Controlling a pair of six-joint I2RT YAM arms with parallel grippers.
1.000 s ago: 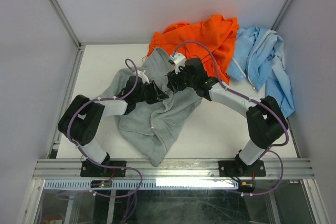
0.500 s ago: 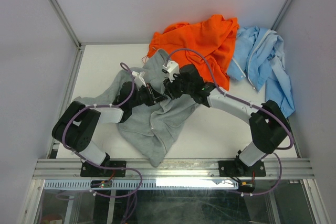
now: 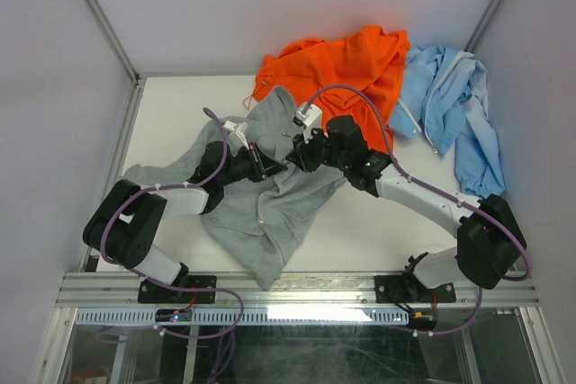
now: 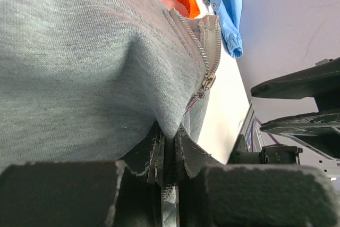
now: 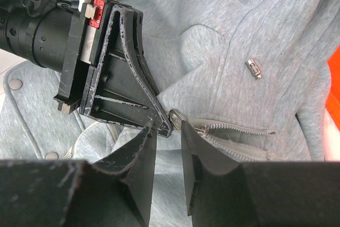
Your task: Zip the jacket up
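Note:
The grey fleece jacket lies crumpled on the white table. My left gripper is shut on a fold of the jacket beside the zipper. In the left wrist view the pale zipper runs up to the slider, its two sides parted above it. My right gripper is open, its jaws above the metal zipper pull, a little above the left gripper's fingertips. The zipper teeth run off to the right. A metal cord end lies on the hood.
A bright orange garment and a light blue jacket lie at the back right of the table. Grey walls enclose the sides and back. The arms' purple cables loop above the jacket.

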